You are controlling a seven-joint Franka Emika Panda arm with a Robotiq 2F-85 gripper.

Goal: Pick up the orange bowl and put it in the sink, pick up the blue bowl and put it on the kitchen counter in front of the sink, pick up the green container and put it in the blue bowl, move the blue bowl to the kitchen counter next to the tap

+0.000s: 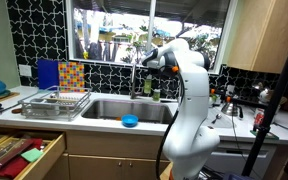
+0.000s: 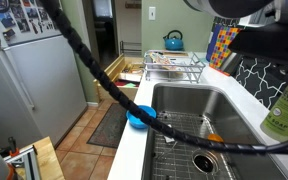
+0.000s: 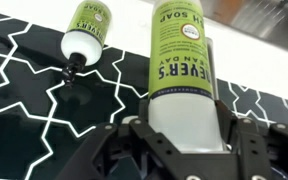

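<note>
Fingers of the black two-finger gripper are seen at the bottom of the wrist view, standing partly closed, one on each side of the green cylindrical container, a plastic soap bottle with a printed label and a white end. The white end is enclosed between the jaws and is held by them, with no gap visible on either side. Behind it a wall of black tiles with white lines is shown, and a second green soap bottle with a black cap is seen against it. In an exterior view the white robot arm is raised in front of the wide stainless-steel sink, with the gripper up near the window. The small round bright-blue bowl is found in both exterior views on the pale smooth kitchen counter, at the front edge of the sink and well apart from the gripper. Inside the sink a small orange object is seen, partly hidden by a thick black cable; its shape cannot be told.
</note>
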